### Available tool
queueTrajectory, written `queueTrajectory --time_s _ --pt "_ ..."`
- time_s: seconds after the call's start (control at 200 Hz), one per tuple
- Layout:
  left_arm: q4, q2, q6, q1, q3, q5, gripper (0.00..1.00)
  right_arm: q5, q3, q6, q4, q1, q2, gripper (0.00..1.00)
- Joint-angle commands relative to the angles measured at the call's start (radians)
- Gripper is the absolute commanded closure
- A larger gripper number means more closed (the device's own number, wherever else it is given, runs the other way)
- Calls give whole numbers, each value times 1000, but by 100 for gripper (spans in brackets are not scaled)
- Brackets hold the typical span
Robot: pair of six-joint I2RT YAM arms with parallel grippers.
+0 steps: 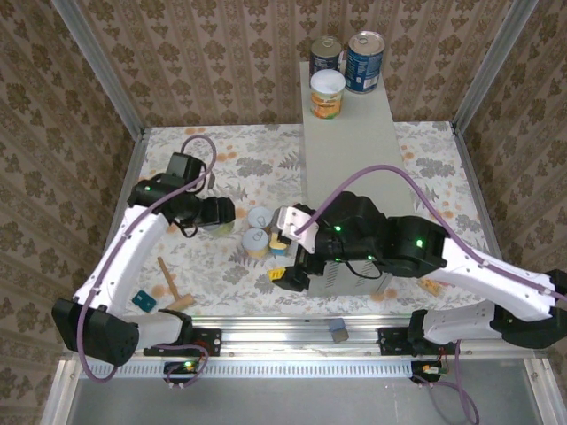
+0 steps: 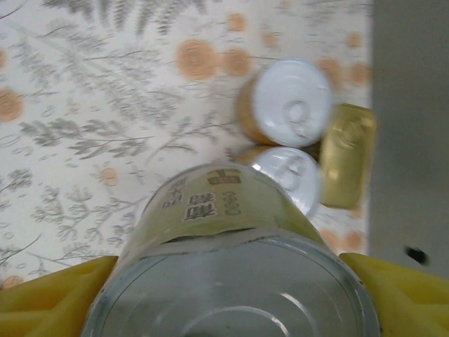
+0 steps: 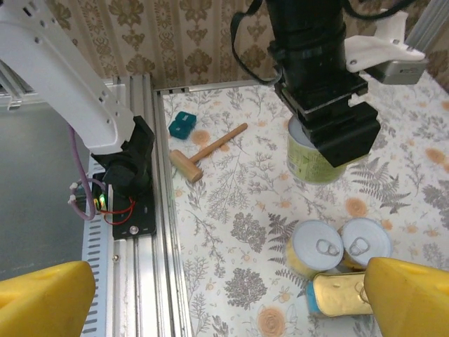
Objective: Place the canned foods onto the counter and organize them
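Three of the seven tins already stand at the far end of the counter [image 1: 350, 150]: two dark-blue cans [image 1: 364, 60] and one yellow can [image 1: 327, 96]. The left gripper [image 2: 231, 295] is closed around a pale-labelled can [image 2: 217, 210] left of the counter. Two short cans [image 1: 260, 217] and the flat gold tin [image 2: 347, 154] wait on the table [image 1: 177, 146]. The right gripper [image 3: 224, 298] is wide open and empty. The held label has Chinese characters, too blurred to read.

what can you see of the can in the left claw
The can is a short cylinder with a pale yellow-green label bearing printed characters and a shiny metal end with a raised rim. It is upright, well above the flowered table, gripped by the left claw, its yellow fingers against both sides.
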Motion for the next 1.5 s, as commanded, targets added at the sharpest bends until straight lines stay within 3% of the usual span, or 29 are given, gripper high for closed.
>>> queueTrajectory --time_s 0.0,0.31,0.43,0.615,0.88,1.495 --pt "-109 -44 120 -9 128 181 46 26 -42 -60 70 7 -59 0" --pt "-203 -49 185 -91 392 389 46 89 -133 -65 130 14 -140 0" --pt "-215 -38 183 -192 464 415 46 130 -142 -66 135 28 -147 0" --pt "-219 -26 162 -307 541 403 48 219 -111 -71 136 61 -128 0" --pt "-218 -20 145 -400 585 371 48 281 -73 -60 179 71 -82 0" --pt "-168 -35 122 -449 564 378 48 309 -39 -48 295 85 35 2"
